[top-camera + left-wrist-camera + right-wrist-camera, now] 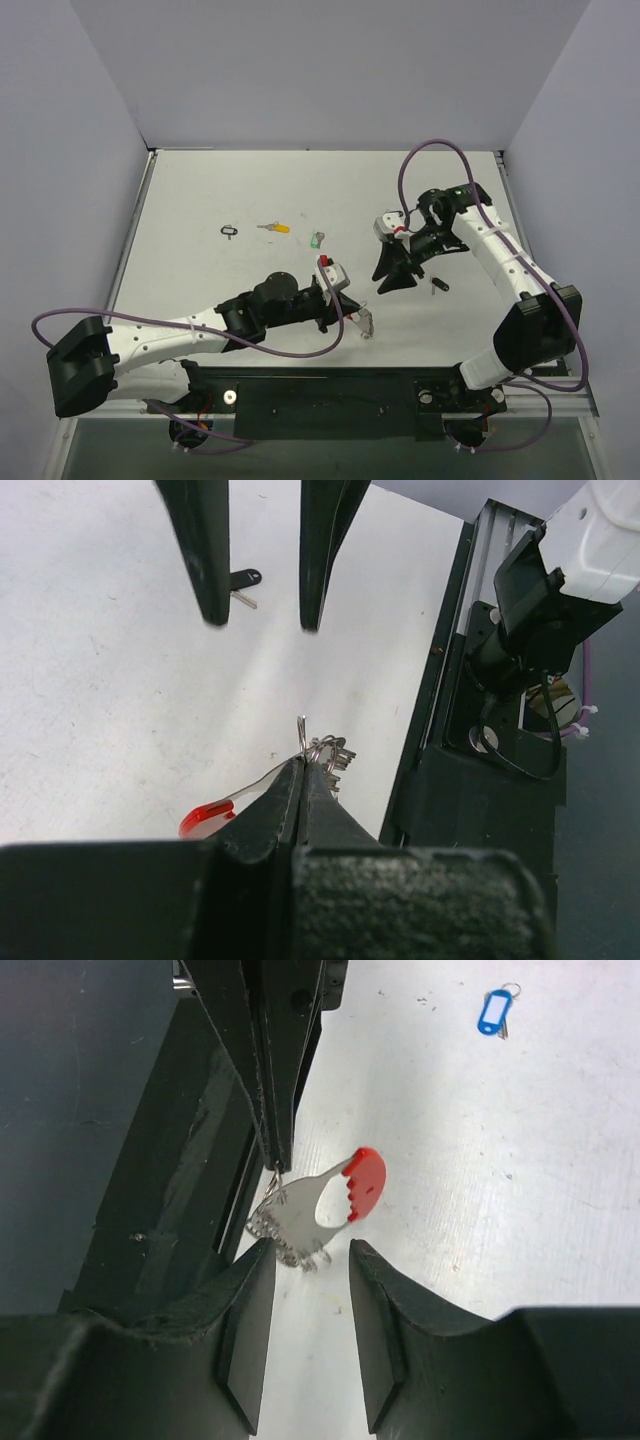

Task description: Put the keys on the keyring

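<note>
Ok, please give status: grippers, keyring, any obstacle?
Left gripper shut on keyring. Right gripper open, empty, close to it. Black key lies on table beyond. Nothing seen in the way.

White table (200, 180): black key (230, 231) and yellow key (272, 228) at ten o'clock, green key (318, 240) near centre, second black key (436, 284) at three.
</note>
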Motion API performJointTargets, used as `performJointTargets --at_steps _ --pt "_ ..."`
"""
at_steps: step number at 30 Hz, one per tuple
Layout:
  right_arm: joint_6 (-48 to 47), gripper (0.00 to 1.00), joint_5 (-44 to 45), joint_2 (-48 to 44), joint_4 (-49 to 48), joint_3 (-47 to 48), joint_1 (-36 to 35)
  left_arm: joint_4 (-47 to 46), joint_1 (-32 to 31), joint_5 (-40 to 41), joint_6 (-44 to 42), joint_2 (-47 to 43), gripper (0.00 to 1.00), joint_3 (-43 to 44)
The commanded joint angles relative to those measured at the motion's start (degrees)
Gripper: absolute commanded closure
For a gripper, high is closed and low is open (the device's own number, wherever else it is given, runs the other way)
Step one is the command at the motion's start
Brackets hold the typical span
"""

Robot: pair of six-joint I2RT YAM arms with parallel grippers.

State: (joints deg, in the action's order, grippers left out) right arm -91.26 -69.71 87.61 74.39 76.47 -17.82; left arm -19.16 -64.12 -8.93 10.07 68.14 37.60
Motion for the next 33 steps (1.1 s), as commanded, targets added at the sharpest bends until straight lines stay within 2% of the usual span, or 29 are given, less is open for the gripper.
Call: performJointTargets --at_steps 1,2,3,4,5,6,9,13,20,33 --pt "11.1 0.69 3.3 -4.8 10.6 2.9 1.0 -5.9 -0.7 2.2 1.0 -2.5 1.00 -1.0" --pt "22.2 0.69 4.9 -6.6 2.6 2.5 0.8 -6.1 -0.7 2.3 1.1 -2.8 1.00 -1.1" --pt "28.1 0.68 9.5 -8.4 -2.3 0.3 0.4 -6.2 -0.8 2.6 1.1 -3.0 1.00 -1.2" --pt "40.8 0.67 12.4 -11.7 -14.3 -1.2 -1.1 -6.3 -0.9 2.9 1.1 -3.2 1.00 -1.4" --pt "45.1 0.65 19.1 -13.9 -19.5 -5.1 -3.2 -6.3 -0.9 3.0 0.9 -3.4 1.00 -1.3" --pt "48.8 0.60 20.7 -17.2 -26.6 -7.1 -3.9 -6.2 -1.0 3.1 0.8 -3.4 1.00 -1.3" --pt "46.6 0.58 14.6 -19.1 -27.8 -8.9 -4.2 -6.2 -1.4 3.7 0.4 -3.9 1.00 -1.3" --pt "35.8 0.59 9.2 -19.5 -25.3 -11.9 -5.4 -7.1 -1.7 3.4 0.3 -4.0 1.00 -1.4" --pt "31.2 0.62 6.8 -17.7 -23.2 -12.3 -7.8 -8.5 -2.5 3.1 -0.1 -2.8 1.00 -1.1" --pt "23.4 0.80 2.8 -14.7 -14.5 -10.4 -8.4 -9.2 -2.7 2.9 -0.4 -2.0 1.00 -1.0"
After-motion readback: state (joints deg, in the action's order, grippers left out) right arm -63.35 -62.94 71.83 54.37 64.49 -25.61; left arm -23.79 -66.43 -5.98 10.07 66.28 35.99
